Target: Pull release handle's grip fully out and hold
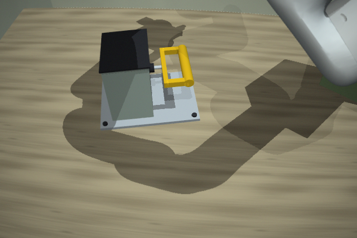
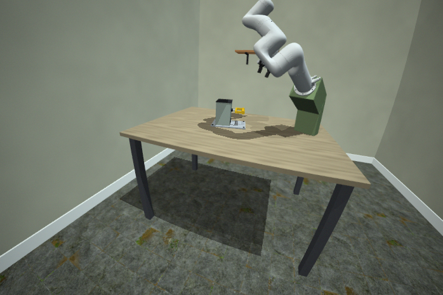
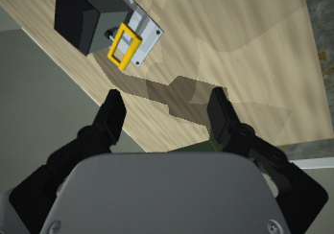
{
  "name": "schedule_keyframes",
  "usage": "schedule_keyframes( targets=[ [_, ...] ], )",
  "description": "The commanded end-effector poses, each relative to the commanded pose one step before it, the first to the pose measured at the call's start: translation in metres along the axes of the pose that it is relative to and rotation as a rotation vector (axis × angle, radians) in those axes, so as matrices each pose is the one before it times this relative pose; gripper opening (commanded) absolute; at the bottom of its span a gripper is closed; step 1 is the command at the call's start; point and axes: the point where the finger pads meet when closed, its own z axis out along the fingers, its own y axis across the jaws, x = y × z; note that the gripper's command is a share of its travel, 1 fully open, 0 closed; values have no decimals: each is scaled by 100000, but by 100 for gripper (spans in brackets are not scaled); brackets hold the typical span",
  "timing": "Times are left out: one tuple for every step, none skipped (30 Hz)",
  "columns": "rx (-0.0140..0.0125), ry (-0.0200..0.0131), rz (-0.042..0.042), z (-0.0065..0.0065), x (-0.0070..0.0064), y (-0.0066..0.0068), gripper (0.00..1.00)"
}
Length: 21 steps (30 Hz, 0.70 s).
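The release handle's yellow grip [image 1: 185,65] [image 2: 239,110] [image 3: 134,53] is a rectangular loop whose level bar sits in front of the housing [image 1: 124,50] [image 2: 223,111] [image 3: 82,16], a grey box with a black top. A thin rod joins the loop to the housing. The grip sits close to the housing. The housing stands on a grey base plate [image 1: 178,114] [image 2: 237,125] [image 3: 153,33]. My gripper [image 2: 263,69] [image 3: 165,99] is open and empty. It hangs high above the table, well off to the side of the grip, and touches nothing.
The wooden table [image 1: 259,186] [image 2: 286,155] [image 3: 250,40] carries the arm's green base block [image 2: 309,109] at its far right. A small wooden wall shelf [image 2: 245,51] hangs behind the gripper. A white arm link [image 1: 317,13] fills the top right of the top view.
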Motion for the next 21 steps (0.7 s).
schedule_keyframes(
  targets=[
    [-341,325,-136,-221,80,23,100],
    [0,0,0,0,0,0,100],
    [0,0,0,0,0,0,100],
    [0,0,0,0,0,0,100],
    [0,0,0,0,0,0,100],
    [0,0,0,0,0,0,100],
    [0,0,0,0,0,0,100],
    [0,0,0,0,0,0,100],
    [0,0,0,0,0,0,100],
    [0,0,0,0,0,0,100],
    [0,0,0,0,0,0,100],
    [0,0,0,0,0,0,100],
    [0,0,0,0,0,0,100],
    [0,0,0,0,0,0,100],
    [0,0,0,0,0,0,100],
    [0,0,0,0,0,0,100],
    [0,0,0,0,0,0,100],
    [-24,-11,54,19,7,-14,100],
    [-157,-72,345,120,47,-89,100],
    [-389,-175,854,298,113,-222,100],
    [-686,-303,1509,528,185,-396,100]
  ],
)
